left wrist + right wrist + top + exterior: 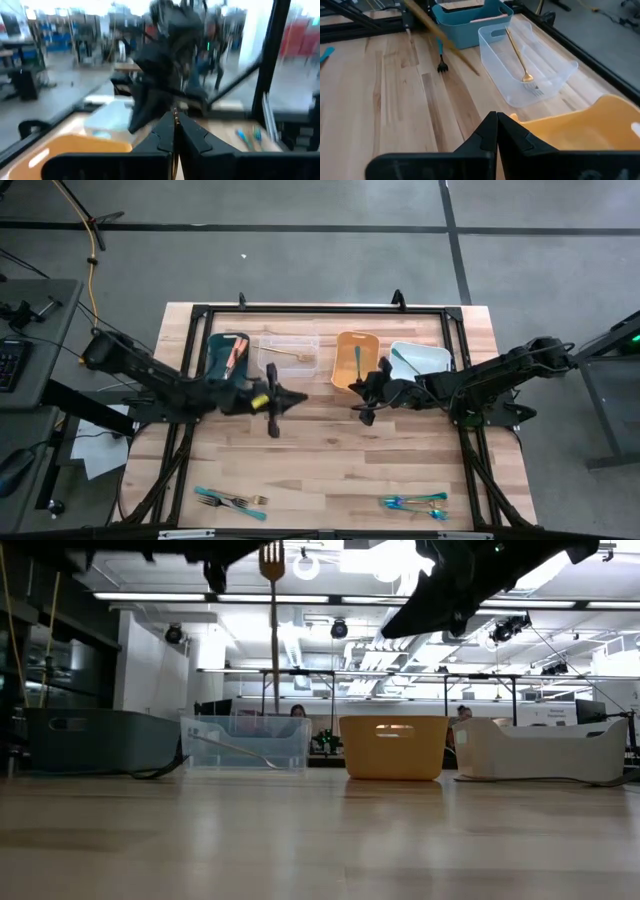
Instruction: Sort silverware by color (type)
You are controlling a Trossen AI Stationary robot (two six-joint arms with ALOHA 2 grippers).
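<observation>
My left gripper [300, 398] hovers over the table's middle, in front of the clear bin [290, 352], and is shut on a gold fork [273, 640]. In the low view the fork stands upright with its tines [272, 560] at the top. In the right wrist view it is a blurred gold streak [445, 40]. My right gripper [357, 395] faces it from the right, shut and empty, in front of the orange bin [355, 360]. More silverware lies near the front edge: a teal and gold group at the left [230, 500] and a teal group at the right [415, 502]. My left gripper pinches the gold fork between its two fingertips, where a thin gold edge [175, 114] shows. The fingers come in level from the table's left. The exact spot lies at the low view's top edge, near the tined head. The handle [274, 670] hangs down, clear of the table.
Four bins stand in a row at the back. The dark teal bin [228, 355] holds salmon pieces, the clear one a gold fork [522, 65], the orange one a teal piece, and the white one [420, 360] another. A dark-tined utensil [441, 64] shows near the teal bin. Bare wood lies between the bins and the front groups.
</observation>
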